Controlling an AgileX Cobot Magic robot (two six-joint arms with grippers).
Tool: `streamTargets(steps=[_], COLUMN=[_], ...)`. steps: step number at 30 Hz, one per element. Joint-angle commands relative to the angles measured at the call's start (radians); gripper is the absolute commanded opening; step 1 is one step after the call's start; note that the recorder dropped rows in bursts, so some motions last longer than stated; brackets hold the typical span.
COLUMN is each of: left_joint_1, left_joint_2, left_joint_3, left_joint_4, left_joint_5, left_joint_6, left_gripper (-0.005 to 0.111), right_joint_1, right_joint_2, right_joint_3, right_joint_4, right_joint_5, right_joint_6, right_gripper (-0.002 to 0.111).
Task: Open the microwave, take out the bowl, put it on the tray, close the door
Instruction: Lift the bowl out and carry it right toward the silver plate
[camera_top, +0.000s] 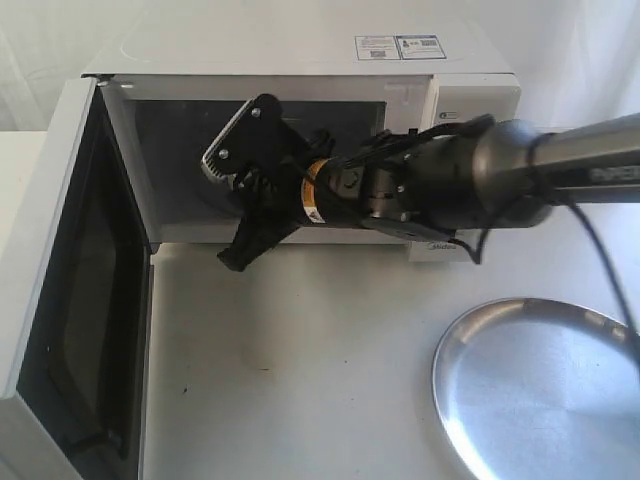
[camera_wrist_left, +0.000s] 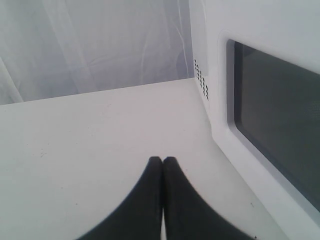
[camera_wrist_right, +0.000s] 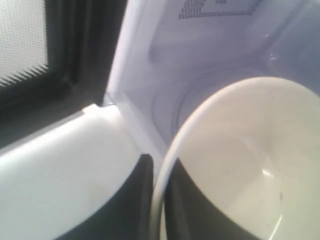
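The white microwave stands at the back with its door swung wide open to the left, dark inner face showing. My right gripper reaches into the cavity and hides the bowl in the exterior view. In the right wrist view the cream bowl sits inside the cavity, and the right gripper is shut on its rim, one finger outside and one inside the wall. The silver tray lies at the front right. My left gripper is shut and empty, high over the table beside the door's outer window.
The open door blocks the left side of the table down to the front edge. The right arm's black cable hangs over the tray's far rim. White curtain backs the scene.
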Motion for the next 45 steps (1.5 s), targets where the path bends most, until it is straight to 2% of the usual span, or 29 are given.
streamTargets(steps=[1,4,7,13,20,24,26,33,42,45], left_joint_1=[-0.002,-0.002,-0.002,-0.002,-0.002,-0.002,-0.002,-0.002,-0.002,-0.002], left_joint_2=[-0.002,-0.002,-0.002,-0.002,-0.002,-0.002,-0.002,-0.002,-0.002,-0.002], left_joint_3=[-0.003,-0.003,-0.003,-0.003,-0.003,-0.003,-0.003,-0.003,-0.003,-0.003], left_joint_4=[-0.006,-0.006,-0.006,-0.006,-0.006,-0.006,-0.006,-0.006,-0.006,-0.006], left_joint_5=[0.003,0.003,0.003,0.003,0.003,0.003,0.003,0.003,0.003,0.003], left_joint_6=[0.0,0.0,0.0,0.0,0.0,0.0,0.0,0.0,0.0,0.0], left_gripper=[0.0,0.0,0.0,0.0,0.0,0.0,0.0,0.0,0.0,0.0], right_joint_1=[0.024,0.049,0.064,0.067,0.067,0.067,0.067,0.067,0.067,0.067], right_joint_2=[-0.183,-0.297,-0.387,-0.535,-0.598,-0.583,-0.572,-0.568,-0.562,-0.549], right_joint_3=[0.188,0.325,0.468,0.695,0.763,0.765,0.765,0.777,0.777,0.786], right_joint_4=[0.008,0.015,0.021,0.023,-0.005,-0.017,-0.034,-0.08,-0.095,-0.105], right_joint_5=[0.054,0.197,0.34,0.377,0.513,0.734,0.787,0.669,0.662,0.645], right_joint_6=[0.126,0.281,0.308,0.376,0.45,0.539,0.588,0.607,0.607,0.607], right_gripper=[0.0,0.0,0.0,0.0,0.0,0.0,0.0,0.0,0.001,0.008])
